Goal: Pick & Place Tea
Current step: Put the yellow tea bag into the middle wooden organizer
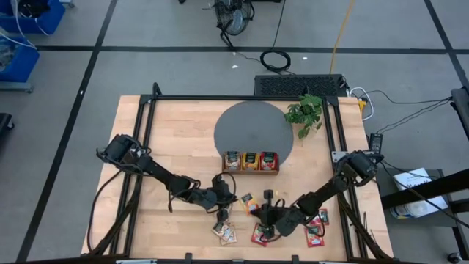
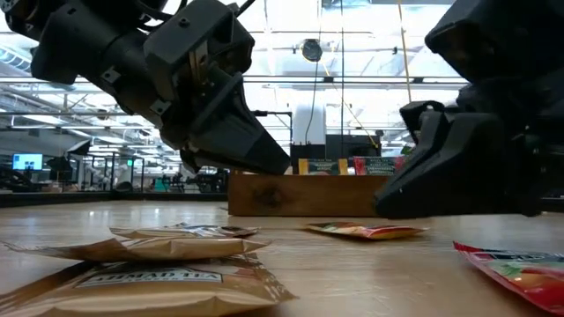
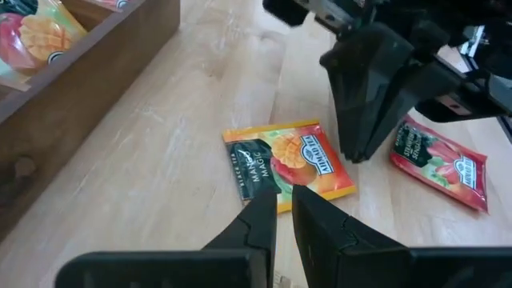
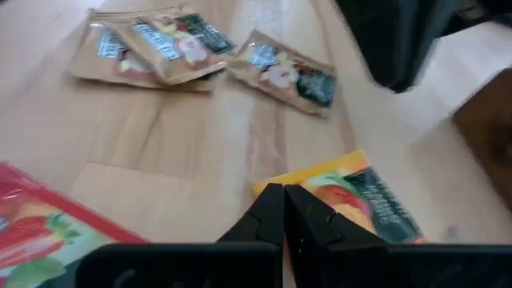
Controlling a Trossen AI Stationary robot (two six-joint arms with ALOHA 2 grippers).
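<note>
The table (image 1: 183, 132) is pale wood with a visible plank grain, framed by dark rails, and carries a flat grey round mat (image 1: 249, 128) and a small green potted plant (image 1: 305, 114). A brown wooden three-slot tray (image 1: 250, 170) sits at the mat's near edge, holding three upright sachets, one per slot. Loose tea sachets lie flat on the table near its front edge; all are thin, glossy squares with crimped edges. One orange-yellow sachet (image 3: 290, 164) with a mango print lies between the two claws. Three beige sachets (image 4: 152, 44) lie together, two overlapping and one just beside them. Red sachets (image 1: 316, 231) lie toward the right; their exact count cannot be told. The left claw (image 3: 283, 204) hangs above the orange-yellow sachet with fingers narrowly parted, holding nothing. The right claw (image 4: 284, 210) is pressed closed, empty, over the same sachet's edge.
</note>
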